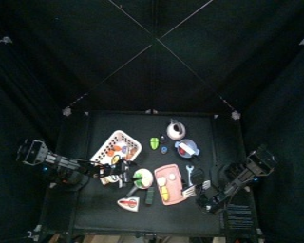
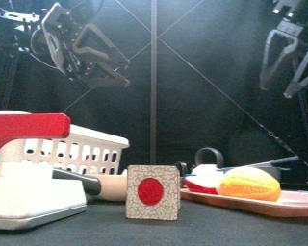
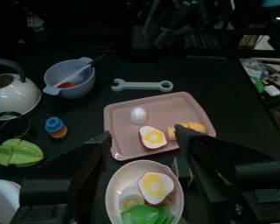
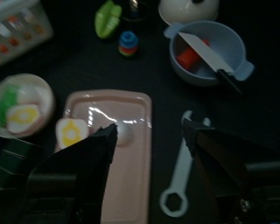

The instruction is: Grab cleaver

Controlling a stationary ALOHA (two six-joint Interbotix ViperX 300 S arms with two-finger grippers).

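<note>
My right gripper (image 4: 150, 131) hangs wide open and empty above the pink rectangular plastic tray (image 4: 108, 140); the steel-bladed cleaver (image 4: 213, 54) rests in the grey-blue bowl (image 4: 224, 35) toward the table's (image 1: 85, 133) far right edge.

My left gripper (image 3: 150, 150) is open too, empty.

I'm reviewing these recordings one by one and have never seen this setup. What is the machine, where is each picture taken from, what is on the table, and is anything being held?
It is a robot with two black arms at a small black table, curtained all round. One picture looks straight down, one looks level from the table's front edge, and two come from cameras on the wrists.

On the table lie toy kitchen things: a white basket, a kettle, a grey bowl with a cleaver resting in it, a pink tray with eggs, a plate of food, and a white wrench.

The left gripper hangs over the plate and tray. The right gripper is open above the tray and wrench. Neither holds anything; the cleaver is untouched.
</note>
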